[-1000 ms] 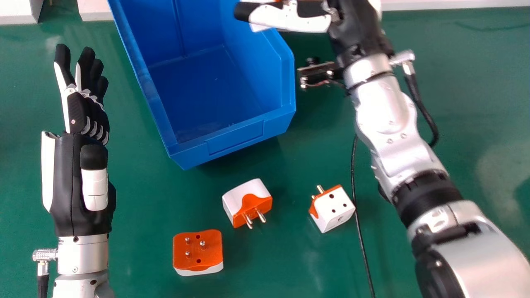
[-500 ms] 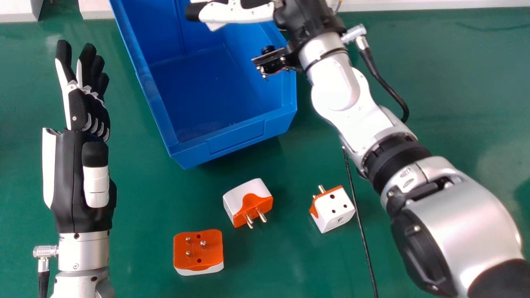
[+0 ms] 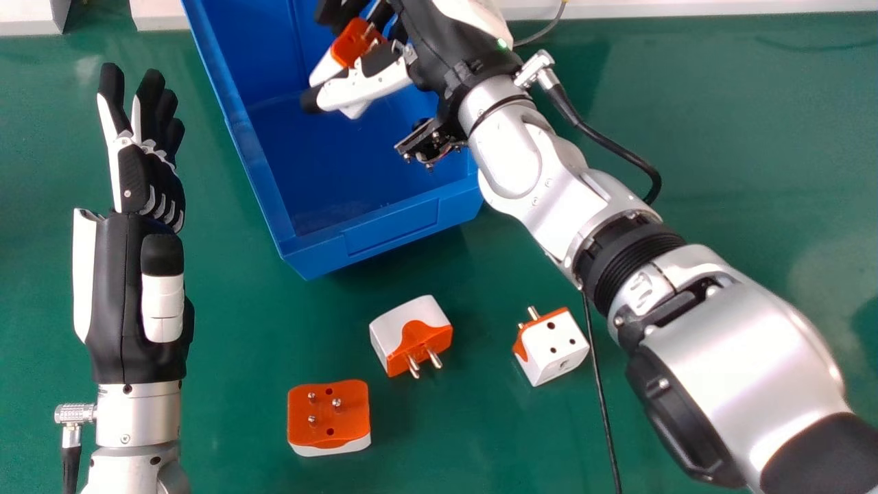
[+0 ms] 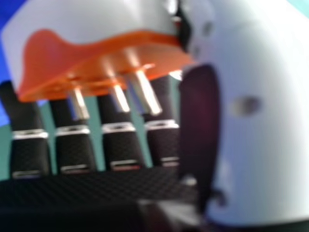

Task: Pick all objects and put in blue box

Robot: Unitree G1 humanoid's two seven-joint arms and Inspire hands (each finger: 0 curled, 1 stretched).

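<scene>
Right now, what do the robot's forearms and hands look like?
Left forearm and right forearm: silver, each with a black cable on a silver connector. Left hand and right hand: black and white, black fingertips.

Beyond the green tabletop ran a pale ledge, possibly a wall's base. Faint glare marked the tabletop's right.

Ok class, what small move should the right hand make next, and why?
Probably lower the adapter a little into the blue box: the right hand holds it over the box's interior, where bare floor shows in the head view.
</scene>
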